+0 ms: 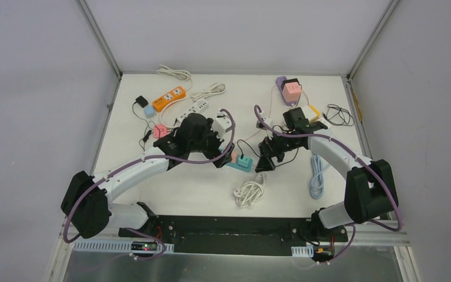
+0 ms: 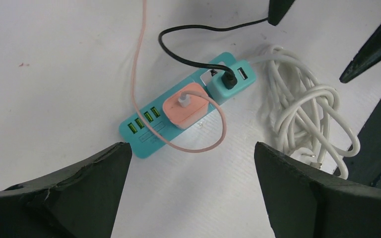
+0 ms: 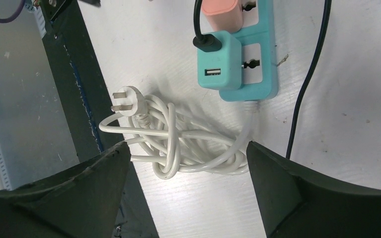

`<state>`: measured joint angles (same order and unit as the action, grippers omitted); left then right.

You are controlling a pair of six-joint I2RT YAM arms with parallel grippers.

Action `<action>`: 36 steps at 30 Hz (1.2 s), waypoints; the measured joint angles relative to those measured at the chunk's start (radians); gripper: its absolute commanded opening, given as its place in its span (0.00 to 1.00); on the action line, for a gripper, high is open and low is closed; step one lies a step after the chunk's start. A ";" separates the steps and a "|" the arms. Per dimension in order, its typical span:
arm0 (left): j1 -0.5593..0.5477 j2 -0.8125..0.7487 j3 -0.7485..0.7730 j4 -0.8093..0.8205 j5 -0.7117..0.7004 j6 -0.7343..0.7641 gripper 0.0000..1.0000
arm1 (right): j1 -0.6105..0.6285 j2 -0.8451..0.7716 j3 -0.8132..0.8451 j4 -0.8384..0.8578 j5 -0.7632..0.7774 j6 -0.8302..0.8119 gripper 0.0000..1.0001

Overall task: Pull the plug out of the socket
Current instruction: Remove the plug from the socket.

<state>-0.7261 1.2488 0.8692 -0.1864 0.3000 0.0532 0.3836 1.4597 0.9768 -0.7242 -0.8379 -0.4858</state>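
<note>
A teal power strip, the socket (image 1: pixel 239 164) (image 2: pixel 141 136) (image 3: pixel 260 74), lies flat on the white table between my two grippers. Two plugs sit in it: a salmon-pink charger (image 2: pixel 186 108) (image 3: pixel 221 12) with a thin pink cable, and a teal charger (image 2: pixel 230 79) (image 3: pixel 218 62) with a black cable in its top. My left gripper (image 1: pixel 224 155) (image 2: pixel 191 146) hovers open over the strip's USB end, touching nothing. My right gripper (image 1: pixel 266 162) (image 3: pixel 187 146) hangs open over the strip's white coiled cord (image 1: pixel 251 191) (image 3: pixel 178 144), also holding nothing.
At the back lie an orange strip (image 1: pixel 169 98), a white strip (image 1: pixel 197 107) and a purple strip with a pink adapter (image 1: pixel 290 90). A small pink block (image 1: pixel 160 130), a light-blue cable (image 1: pixel 317 176) and a black cable (image 1: pixel 339 114) lie around. The black base plate (image 1: pixel 229 226) runs along the near edge.
</note>
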 measured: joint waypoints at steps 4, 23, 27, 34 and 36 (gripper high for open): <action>0.031 0.052 0.012 0.003 0.117 0.079 0.99 | -0.006 0.000 -0.007 0.016 -0.009 0.014 0.90; 0.249 0.232 0.113 0.074 0.541 0.208 0.64 | -0.023 0.000 -0.013 0.028 -0.026 0.018 0.90; 0.249 0.272 0.138 0.010 0.553 0.300 0.57 | -0.025 0.000 -0.013 0.028 -0.032 0.018 0.90; 0.246 0.332 0.178 -0.039 0.575 0.375 0.57 | -0.026 0.000 -0.013 0.028 -0.035 0.018 0.90; 0.235 0.347 0.179 -0.043 0.575 0.387 0.57 | -0.026 0.000 -0.013 0.028 -0.036 0.018 0.90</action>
<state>-0.4908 1.5959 1.0485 -0.2298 0.8753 0.4400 0.3576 1.4601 0.9634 -0.6960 -0.8742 -0.4683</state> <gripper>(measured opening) 0.571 0.903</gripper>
